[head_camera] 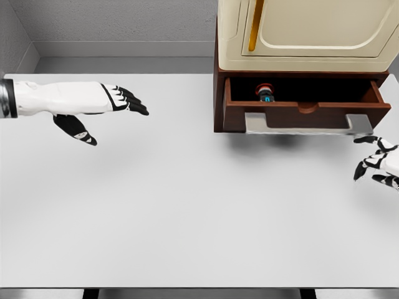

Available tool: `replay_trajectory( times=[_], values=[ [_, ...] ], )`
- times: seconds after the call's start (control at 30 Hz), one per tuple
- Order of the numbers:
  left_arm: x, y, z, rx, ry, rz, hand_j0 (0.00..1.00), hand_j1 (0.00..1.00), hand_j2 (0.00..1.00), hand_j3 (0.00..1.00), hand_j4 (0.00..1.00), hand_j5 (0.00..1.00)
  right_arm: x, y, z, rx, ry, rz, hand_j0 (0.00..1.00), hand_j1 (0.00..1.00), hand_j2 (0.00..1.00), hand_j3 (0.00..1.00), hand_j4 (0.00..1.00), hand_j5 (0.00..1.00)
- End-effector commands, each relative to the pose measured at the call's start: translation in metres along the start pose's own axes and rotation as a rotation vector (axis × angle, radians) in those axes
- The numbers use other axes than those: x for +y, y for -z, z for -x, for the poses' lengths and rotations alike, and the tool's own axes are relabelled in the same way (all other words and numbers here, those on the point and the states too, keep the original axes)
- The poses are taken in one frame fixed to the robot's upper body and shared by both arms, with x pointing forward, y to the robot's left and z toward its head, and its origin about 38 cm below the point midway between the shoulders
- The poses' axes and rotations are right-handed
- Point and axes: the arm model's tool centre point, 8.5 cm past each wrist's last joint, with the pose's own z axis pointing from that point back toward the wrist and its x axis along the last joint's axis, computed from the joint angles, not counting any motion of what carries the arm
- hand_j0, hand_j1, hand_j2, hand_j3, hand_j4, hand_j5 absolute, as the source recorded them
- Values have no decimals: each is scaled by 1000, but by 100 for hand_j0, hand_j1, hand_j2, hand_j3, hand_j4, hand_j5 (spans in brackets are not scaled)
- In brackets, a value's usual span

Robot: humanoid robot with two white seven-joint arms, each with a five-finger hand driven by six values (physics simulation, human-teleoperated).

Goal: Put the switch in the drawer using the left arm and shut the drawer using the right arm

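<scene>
**Closing the drawer is what remains**

Reaching in from the left edge, my left robot hand (pixel 103 106) hangs above the white tabletop (pixel 187 212) with fingers stretched flat and thumb dropped beneath, holding nothing. It is well apart from everything else, with a wide stretch of bare surface to its right.

Further right, at the back, stands one cabinet (pixel 305 37) with a cream door and one brown drawer (pixel 299 115) pulled out toward me. One switch (pixel 266 93), a small dark piece with a red top and a blue mark, lies inside the drawer close behind its front panel, left of the middle. I judge the placing step done.

At the far right edge is my right robot hand (pixel 377 162), fingers loosely curled and spread, gripping nothing. The drawer front lies up and to the left of it, just beyond the fingertips; I cannot tell whether they touch the grey handle (pixel 308 123). The drawer's long axis runs left to right, so the push I judge it needs goes straight away from me, into the cabinet. My right robot hand is far nearer than the left, and it meets the front at its right end, so an off-centre push might skew the drawer.
</scene>
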Motion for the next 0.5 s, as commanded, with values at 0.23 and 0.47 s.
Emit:
replay_trajectory(
  times=[0.23,0.47],
  values=[
    [0,0,0,-1,-6,-3,100,100,100,100,100,100,-6,-6,11,-22,166,116,56,56,56,56,56,56],
    [0,0,0,-1,-6,-3,100,100,100,100,100,100,-14,4,-11,-91,122,93,57,57,57,57,57,57]
  ],
)
